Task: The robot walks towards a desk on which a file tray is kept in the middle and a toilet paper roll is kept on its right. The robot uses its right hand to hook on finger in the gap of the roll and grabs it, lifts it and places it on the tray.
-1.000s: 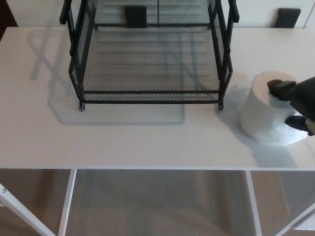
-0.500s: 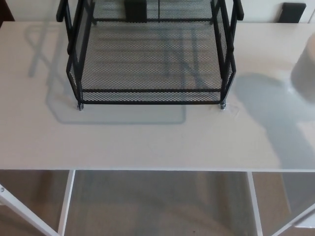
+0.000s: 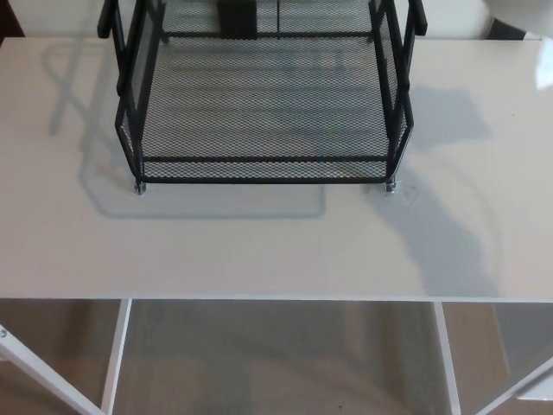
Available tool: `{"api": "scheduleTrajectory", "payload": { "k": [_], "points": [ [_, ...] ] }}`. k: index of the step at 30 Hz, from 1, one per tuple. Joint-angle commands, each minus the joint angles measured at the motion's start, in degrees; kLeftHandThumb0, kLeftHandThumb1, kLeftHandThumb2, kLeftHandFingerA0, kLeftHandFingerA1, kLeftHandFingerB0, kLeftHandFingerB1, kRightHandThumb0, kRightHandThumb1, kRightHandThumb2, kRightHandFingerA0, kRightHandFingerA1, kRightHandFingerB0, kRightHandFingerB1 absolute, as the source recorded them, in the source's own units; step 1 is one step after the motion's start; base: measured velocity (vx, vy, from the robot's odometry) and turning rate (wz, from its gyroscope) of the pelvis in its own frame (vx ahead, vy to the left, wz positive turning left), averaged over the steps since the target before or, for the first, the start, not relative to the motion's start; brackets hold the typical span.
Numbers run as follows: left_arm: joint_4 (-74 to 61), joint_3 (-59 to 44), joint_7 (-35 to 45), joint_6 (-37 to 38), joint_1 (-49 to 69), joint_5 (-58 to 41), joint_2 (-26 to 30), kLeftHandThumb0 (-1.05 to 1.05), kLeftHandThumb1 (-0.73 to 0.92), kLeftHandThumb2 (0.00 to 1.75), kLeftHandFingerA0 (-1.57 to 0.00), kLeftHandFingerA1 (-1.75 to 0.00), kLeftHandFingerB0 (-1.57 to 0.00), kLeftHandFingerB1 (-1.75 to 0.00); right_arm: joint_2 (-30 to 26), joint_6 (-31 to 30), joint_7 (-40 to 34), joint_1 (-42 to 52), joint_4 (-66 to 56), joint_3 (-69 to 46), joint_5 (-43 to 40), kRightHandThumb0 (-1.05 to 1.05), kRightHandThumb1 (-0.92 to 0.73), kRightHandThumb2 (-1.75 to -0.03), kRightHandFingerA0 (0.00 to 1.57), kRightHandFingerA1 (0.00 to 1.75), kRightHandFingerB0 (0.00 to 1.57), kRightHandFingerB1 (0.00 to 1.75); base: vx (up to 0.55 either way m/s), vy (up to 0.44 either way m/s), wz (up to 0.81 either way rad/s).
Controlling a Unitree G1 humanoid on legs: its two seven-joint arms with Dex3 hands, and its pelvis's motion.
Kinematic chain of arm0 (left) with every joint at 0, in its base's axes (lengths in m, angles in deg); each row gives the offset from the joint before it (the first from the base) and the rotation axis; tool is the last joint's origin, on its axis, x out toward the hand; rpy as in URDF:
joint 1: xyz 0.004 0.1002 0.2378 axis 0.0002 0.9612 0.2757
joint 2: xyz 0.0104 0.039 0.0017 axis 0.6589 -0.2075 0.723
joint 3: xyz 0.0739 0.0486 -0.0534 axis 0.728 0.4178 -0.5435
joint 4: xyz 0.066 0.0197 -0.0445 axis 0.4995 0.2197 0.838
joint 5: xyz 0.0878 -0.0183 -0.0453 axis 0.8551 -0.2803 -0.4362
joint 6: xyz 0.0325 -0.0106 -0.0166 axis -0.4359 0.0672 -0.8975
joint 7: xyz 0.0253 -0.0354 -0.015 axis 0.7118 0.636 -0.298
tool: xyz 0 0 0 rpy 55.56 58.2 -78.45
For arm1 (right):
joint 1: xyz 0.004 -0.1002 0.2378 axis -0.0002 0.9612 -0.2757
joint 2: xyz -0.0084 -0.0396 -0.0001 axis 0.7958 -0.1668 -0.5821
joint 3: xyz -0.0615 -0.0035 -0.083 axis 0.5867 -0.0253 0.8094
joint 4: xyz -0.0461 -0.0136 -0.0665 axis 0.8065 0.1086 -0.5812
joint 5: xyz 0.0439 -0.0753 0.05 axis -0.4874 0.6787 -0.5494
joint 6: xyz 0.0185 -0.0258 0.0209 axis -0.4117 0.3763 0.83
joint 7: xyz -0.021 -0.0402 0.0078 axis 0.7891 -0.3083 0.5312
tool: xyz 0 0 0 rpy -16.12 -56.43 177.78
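Black wire-mesh file tray (image 3: pixel 259 169), rectangular, on smooth white desk (image 3: pixel 259 251). Pale rounded roll (image 3: pixel 525 12) clipped at top-right corner. Left hand, right hand out of frame: state cannot be told.

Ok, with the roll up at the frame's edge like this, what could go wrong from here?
The toilet paper roll shows only as a white sliver at the top right corner, with no hand in view, so the hold cannot be checked; it may slip. To reach the file tray it must clear the tall right side rail, which it could clip.
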Motion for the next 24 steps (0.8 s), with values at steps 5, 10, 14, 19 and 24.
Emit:
{"api": "scheduleTrajectory", "payload": {
  "k": [5, 10, 14, 19, 24],
  "points": [
    [0.47, -1.0, -0.55, 2.2, 0.97, 0.1, 0.53, -0.84, 0.75, 1.12, -0.16, -0.53, -0.03, -0.25, 8.48, -4.9, 4.5, -14.2, 3.38, -2.27, -2.75, -0.22, -0.75, -0.83, 0.78, 1.75, 0.64, 1.61, 0.0, 0.0, 0.0],
    [0.08, -0.53, -0.33, 2.82, 0.84, 0.81, 0.61, -0.87, 0.92, 0.74, -0.18, -0.44, 0.0, -0.22, 13.58, -8.46, 5.45, -20.56, 4.42, -1.37, -1.65, -0.25, -0.69, -0.73, 0.77, 1.75, 0.64, 1.62, 0.0, 0.0, 0.0],
    [0.23, 0.18, -1.12, 2.3, 0.89, 1.39, 0.37, -0.84, 0.76, 1.13, -0.18, -0.53, -0.04, -0.24, 16.69, -10.3, 6.35, -21.91, 1.31, 1.26, 0.89, -0.24, -0.67, -0.71, 0.79, 1.75, 0.66, 1.59, 0.0, 0.0, 0.0],
    [0.11, -0.34, -0.36, 2.29, 0.89, 0.77, 0.52, -0.83, 0.75, 1.12, -0.16, -0.53, -0.02, -0.24, 20.29, -10.28, 8.56, -19.92, -2.07, 4.57, 1.6, -0.22, -0.63, -0.69, 0.77, 1.75, 0.62, 1.64, 0.0, 0.0, 0.0],
    [0.15, -0.46, -0.69, 1.65, 0.22, 0.82, 0.4, -0.85, 0.74, 1.13, -0.14, -0.52, -0.04, -0.22, 24.77, -12.91, 14.95, -16.15, -2.66, 8.51, -0.46, -0.14, -0.54, -0.84, 0.83, 1.72, 0.76, 1.53, 0.0, 0.0, 0.0]
  ]
}}
